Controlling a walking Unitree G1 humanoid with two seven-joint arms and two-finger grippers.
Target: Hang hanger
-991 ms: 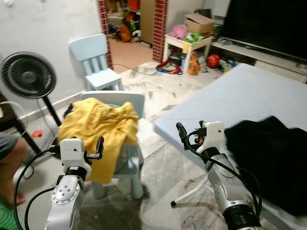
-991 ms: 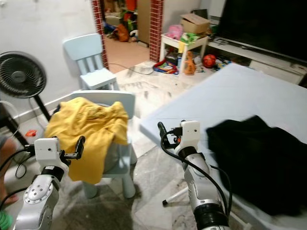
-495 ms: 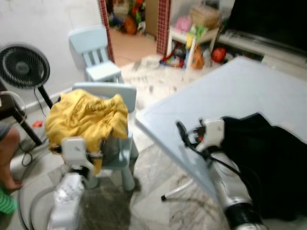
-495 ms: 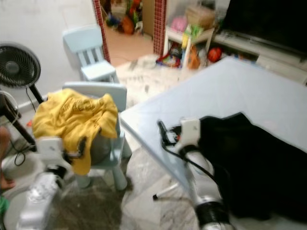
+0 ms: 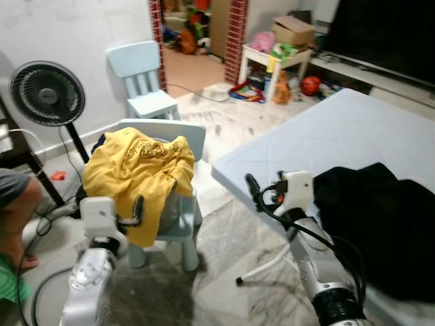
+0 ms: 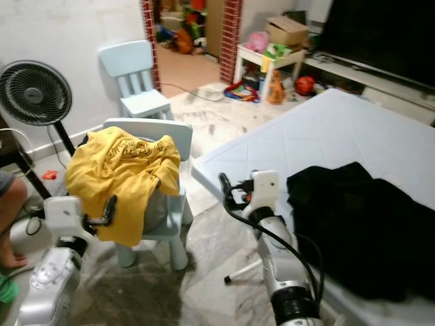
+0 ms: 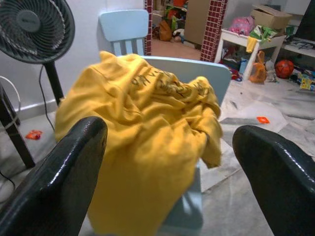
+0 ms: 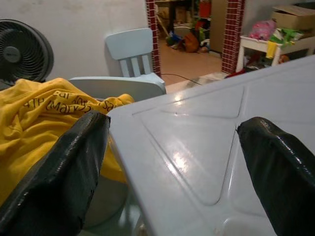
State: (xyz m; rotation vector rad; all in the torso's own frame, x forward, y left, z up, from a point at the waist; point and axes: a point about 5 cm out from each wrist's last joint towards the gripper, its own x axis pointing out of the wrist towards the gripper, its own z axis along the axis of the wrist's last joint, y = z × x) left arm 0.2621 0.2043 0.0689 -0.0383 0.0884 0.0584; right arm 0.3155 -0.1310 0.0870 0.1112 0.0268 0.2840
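I see no hanger. A yellow shirt (image 5: 139, 170) lies draped over a grey tub on the seat of a small pale blue chair (image 5: 182, 225). My left gripper (image 7: 170, 132) is open and empty, held low just in front of the shirt. A black garment (image 5: 380, 217) is heaped on the pale blue table (image 5: 326, 136) to the right. My right gripper (image 8: 172, 124) is also open and empty, level with the table's near corner and left of the black garment.
A black standing fan (image 5: 46, 94) is at the left wall, with a second pale blue chair (image 5: 143, 75) behind the first. A person's leg (image 5: 13, 204) is at the far left. Toys and a white side table (image 5: 275, 58) lie beyond, beside a dark TV (image 5: 387, 30).
The whole picture swung and blurred half a second ago and has settled again, so the camera moved. Both grippers keep the same raised, open pose with nothing in them.
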